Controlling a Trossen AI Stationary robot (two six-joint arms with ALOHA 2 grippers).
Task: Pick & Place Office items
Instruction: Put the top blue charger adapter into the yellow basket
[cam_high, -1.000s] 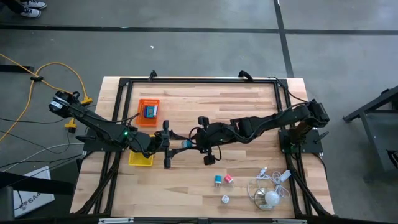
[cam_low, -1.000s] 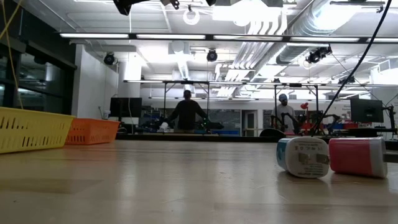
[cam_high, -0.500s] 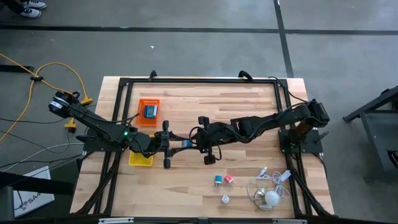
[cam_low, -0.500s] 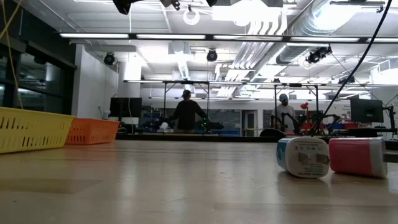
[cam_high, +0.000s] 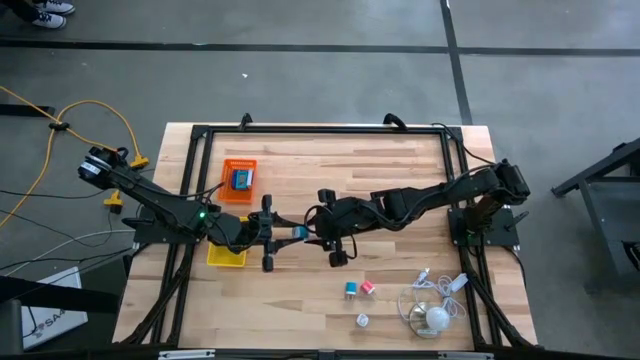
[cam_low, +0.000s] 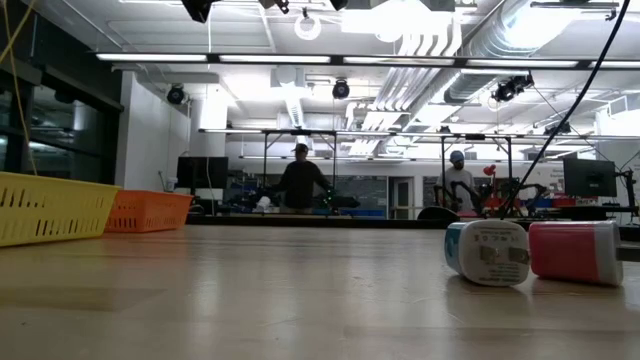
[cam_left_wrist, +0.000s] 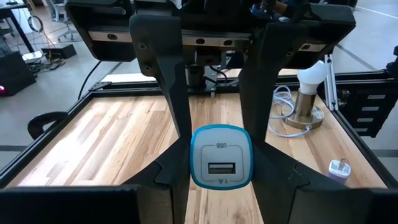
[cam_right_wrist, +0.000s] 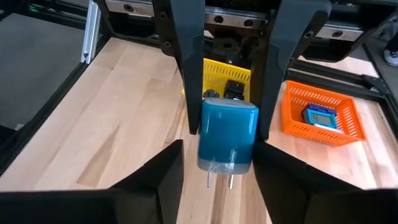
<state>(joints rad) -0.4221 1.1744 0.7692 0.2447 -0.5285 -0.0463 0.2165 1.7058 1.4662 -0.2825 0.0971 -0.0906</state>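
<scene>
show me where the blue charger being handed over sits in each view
High view: the blue charger is mid-table, between the left gripper and right gripper.
Low view: not in it.
Left wrist view: charger low centre, USB face showing, clamped between the fingers.
Right wrist view: charger centre, prongs showing.
Shared landmark: the orange tray, also in the right wrist view and low view.

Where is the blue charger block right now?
In the high view the blue charger block hangs mid-table between both arms, clamped in the left end effector, with the right end effector facing it, beside the yellow tray.
</scene>
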